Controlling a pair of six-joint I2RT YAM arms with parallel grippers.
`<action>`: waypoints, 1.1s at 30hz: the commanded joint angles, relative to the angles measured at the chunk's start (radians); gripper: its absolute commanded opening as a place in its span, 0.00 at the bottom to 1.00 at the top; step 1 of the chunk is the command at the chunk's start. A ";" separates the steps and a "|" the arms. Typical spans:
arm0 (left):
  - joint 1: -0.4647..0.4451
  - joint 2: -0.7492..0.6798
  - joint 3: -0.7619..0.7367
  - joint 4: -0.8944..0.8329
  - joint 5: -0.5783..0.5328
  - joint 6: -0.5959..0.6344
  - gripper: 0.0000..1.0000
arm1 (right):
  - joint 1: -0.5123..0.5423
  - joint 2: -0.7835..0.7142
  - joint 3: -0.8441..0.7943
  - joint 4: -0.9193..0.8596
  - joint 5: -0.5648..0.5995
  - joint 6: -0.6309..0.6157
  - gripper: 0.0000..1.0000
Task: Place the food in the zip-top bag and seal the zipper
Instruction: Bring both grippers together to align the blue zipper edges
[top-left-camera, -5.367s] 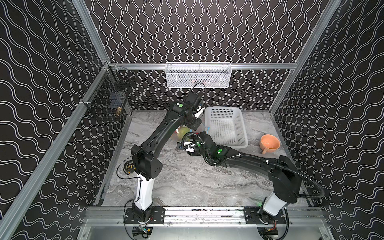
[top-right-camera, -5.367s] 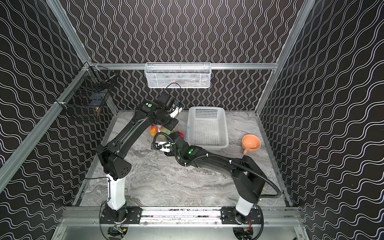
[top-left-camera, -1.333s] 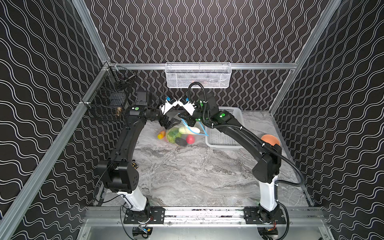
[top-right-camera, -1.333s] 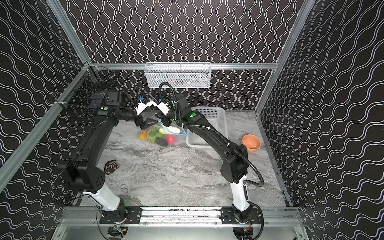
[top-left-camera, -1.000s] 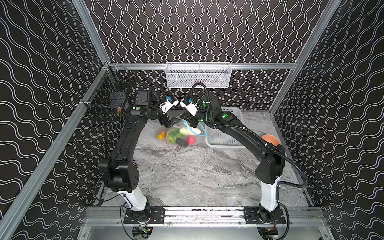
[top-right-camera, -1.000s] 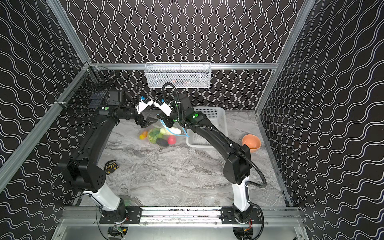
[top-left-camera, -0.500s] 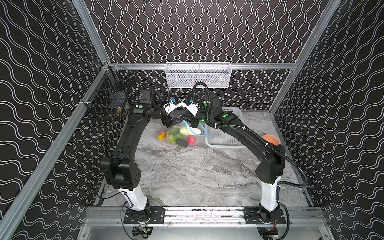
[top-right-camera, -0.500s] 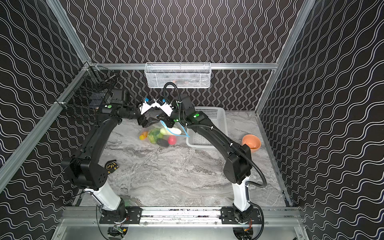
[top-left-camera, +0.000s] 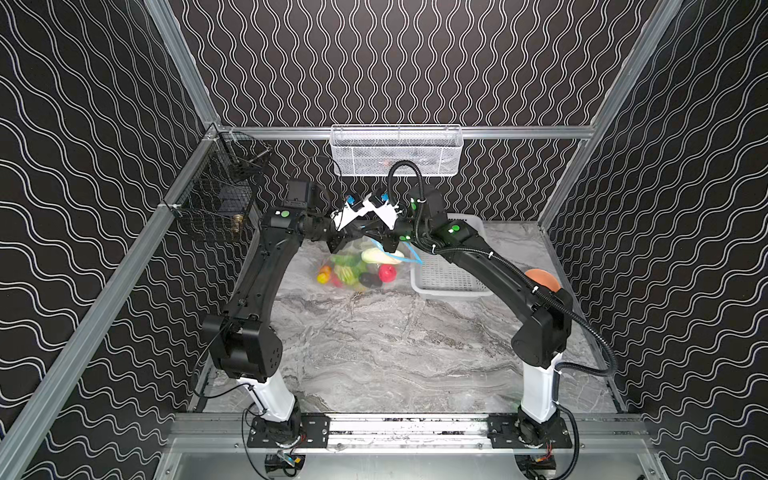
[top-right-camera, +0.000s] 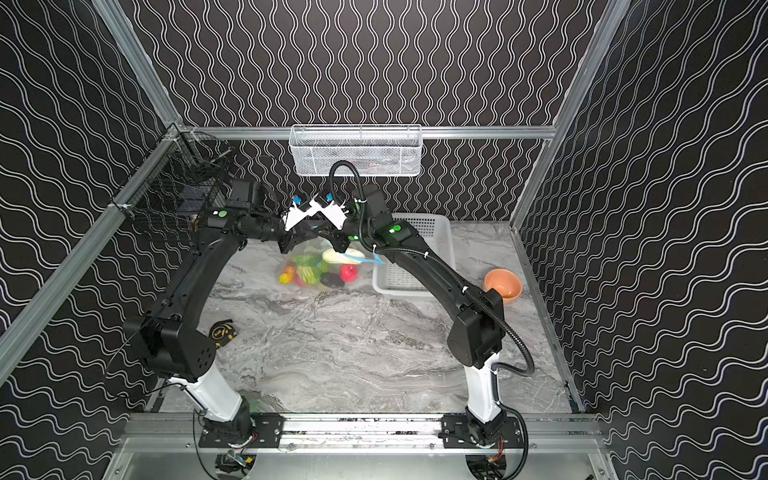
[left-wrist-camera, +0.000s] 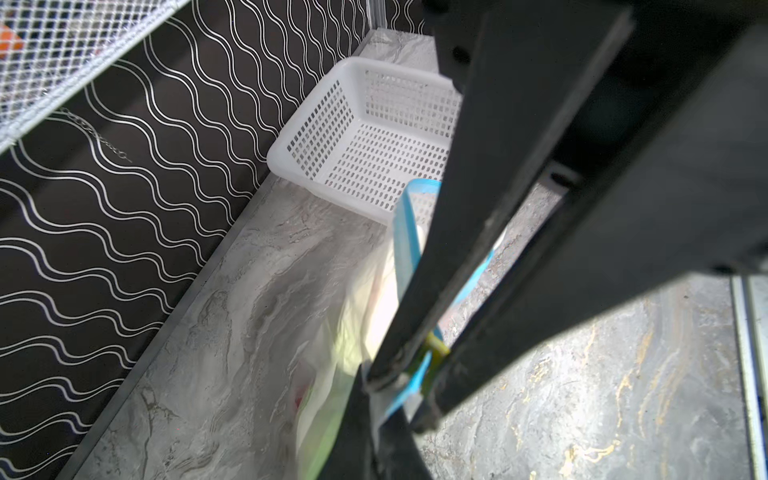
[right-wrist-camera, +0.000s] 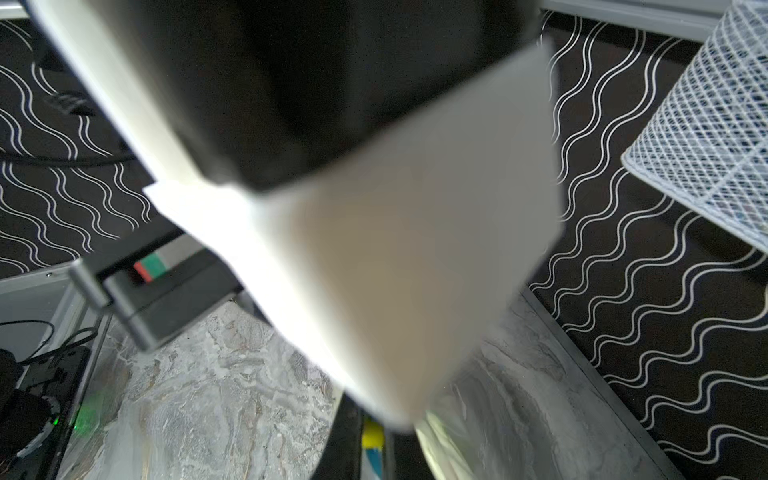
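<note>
Over marble (top-left-camera: 374, 353), jaws tight on zipper (left-wrist-camera: 404, 241).

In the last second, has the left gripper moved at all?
Yes. In a top view the left gripper has shifted right, further under the wire basket on the back wall, and has closed on the zipper.

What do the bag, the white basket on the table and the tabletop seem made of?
Zip-top bag: thin clear plastic film, glossy; food shows through, it crumples.
White basket: rigid moulded plastic, slightly glossy, regular grid of holes.
Tabletop: grey veined marble look, smooth; real stone or printed laminate, cannot tell.
</note>
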 joint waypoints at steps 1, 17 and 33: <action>-0.008 -0.006 0.006 0.032 0.106 -0.068 0.00 | -0.005 -0.017 -0.011 -0.011 -0.042 0.023 0.19; -0.008 -0.017 -0.005 0.011 0.110 -0.038 0.00 | -0.059 -0.068 -0.061 0.012 -0.135 0.025 0.35; -0.009 -0.015 0.000 -0.028 0.147 -0.006 0.00 | -0.061 -0.053 -0.035 0.018 -0.156 0.015 0.31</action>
